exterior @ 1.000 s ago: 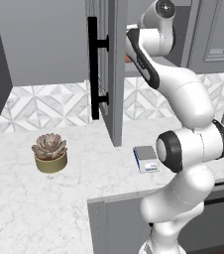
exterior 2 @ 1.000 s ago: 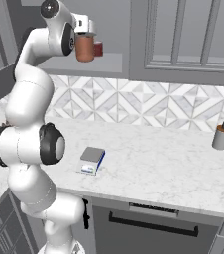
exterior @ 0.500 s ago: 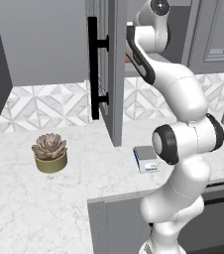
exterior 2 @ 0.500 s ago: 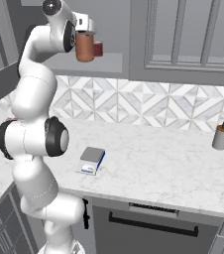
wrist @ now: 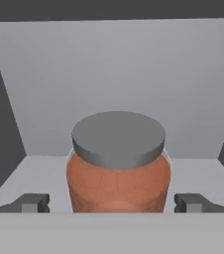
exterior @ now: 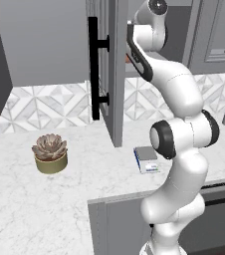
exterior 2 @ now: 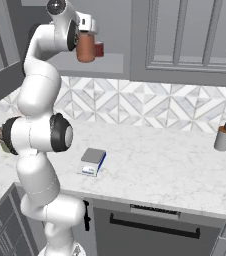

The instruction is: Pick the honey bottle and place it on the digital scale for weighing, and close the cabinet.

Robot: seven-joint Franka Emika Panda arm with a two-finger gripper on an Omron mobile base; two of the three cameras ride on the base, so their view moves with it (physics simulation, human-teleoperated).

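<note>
Inside the open grey upper wall cabinet, the orange-brown translucent honey bottle with its grey round lid stands on the shelf, between the spread tips of the claw, which do not yet press it. Nothing of the task looks finished: the bottle is ungrasped, the small flat digital scale with grey plate and blue edge sits bare on the marble worktop, and the door stands open.

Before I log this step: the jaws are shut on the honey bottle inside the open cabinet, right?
Not shut. In the hand view the gripper is open, its fingertips flanking the honey bottle without touching it. The bottle does stand inside the open cabinet.
</note>
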